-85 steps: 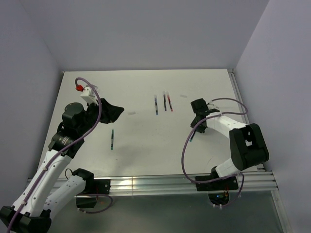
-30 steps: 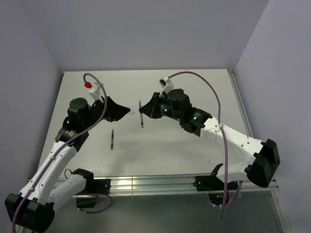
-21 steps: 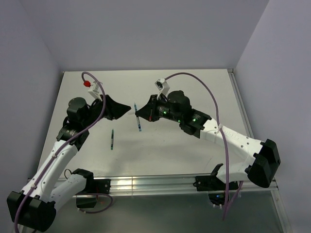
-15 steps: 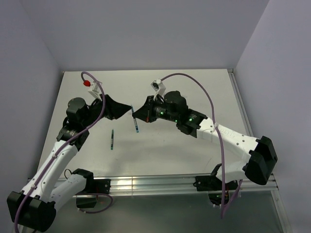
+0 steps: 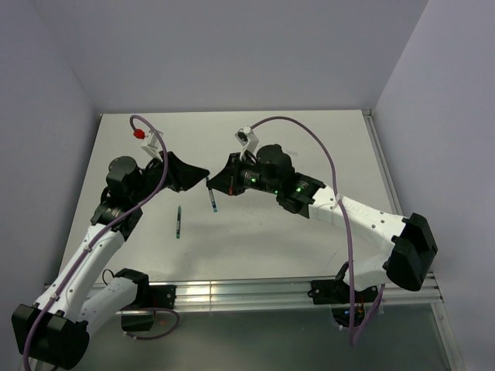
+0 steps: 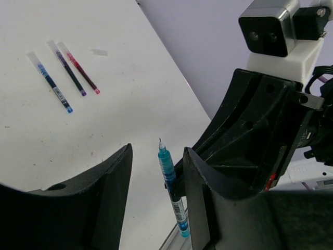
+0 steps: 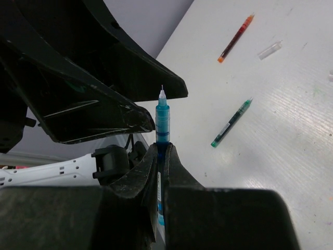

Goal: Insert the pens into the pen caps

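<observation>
My right gripper [image 5: 216, 185] [image 7: 162, 147] is shut on a light blue pen [image 7: 162, 117] [image 5: 211, 198], held above the table with its bare tip pointing out past the fingertips. In the left wrist view that pen [image 6: 167, 169] stands in the gap of my left gripper [image 6: 157, 151] [image 5: 203, 176], close to the right-hand finger; the jaws stand apart and hold nothing that I can see. A green pen [image 5: 179, 222] [image 7: 231, 124] lies on the table. One loose pen cap [image 7: 270, 50] lies beside a red pen [image 7: 235, 39].
Three more pens, blue [image 6: 50, 83], dark [image 6: 69, 73] and red [image 6: 80, 73], lie side by side at the back of the table with pale ends; the right arm hides them in the top view. A metal rail [image 5: 255, 292] runs along the near edge.
The right gripper has carried the light blue pen leftward until it sits between the left gripper's fingers. The left arm has hardly moved.
</observation>
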`<state>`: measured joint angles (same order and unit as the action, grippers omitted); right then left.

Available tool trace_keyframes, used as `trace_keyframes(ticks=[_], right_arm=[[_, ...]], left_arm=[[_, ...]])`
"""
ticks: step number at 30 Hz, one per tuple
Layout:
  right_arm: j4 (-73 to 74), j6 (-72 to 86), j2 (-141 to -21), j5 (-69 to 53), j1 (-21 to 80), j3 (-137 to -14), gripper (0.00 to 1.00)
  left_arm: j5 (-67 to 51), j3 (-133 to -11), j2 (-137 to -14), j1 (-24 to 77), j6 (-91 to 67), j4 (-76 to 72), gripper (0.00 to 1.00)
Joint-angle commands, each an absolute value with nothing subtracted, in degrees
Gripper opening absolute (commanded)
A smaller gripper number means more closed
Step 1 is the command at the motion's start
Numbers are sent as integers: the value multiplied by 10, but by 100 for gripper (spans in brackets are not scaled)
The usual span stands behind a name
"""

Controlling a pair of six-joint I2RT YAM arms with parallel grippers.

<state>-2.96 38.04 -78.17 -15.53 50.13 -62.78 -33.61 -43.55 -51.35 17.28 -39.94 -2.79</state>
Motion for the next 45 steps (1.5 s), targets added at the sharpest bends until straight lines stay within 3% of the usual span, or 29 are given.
trace_keyframes(ticks=[1,6,10,16,20,27,36,45], right_arm=[[-55,381,-782,-154,508,-660,0],[-55,381,-790,-155,512,-670,0],[-55,380,-797,-152,515,-672,0],[-55,380,-801,-148,516,-673,0],[-55,375,-806,-145,516,-675,0],[-53,363,-820,-130,530,-679,17],[-48,355,-821,-116,541,-676,27],[-46,346,-820,-114,546,-668,30]], left_arm=[[-350,-433,-506,170,-405,-58,49],[-356,-432,-511,170,-409,-64,48],[-358,-432,-512,170,-409,-64,40],[-365,-432,-510,170,-409,-65,0],[-360,-433,-502,170,-410,-64,0],[-329,-441,-488,170,-422,-51,0],[-308,-450,-487,170,-429,-38,0],[-306,-453,-490,170,-428,-36,0]])
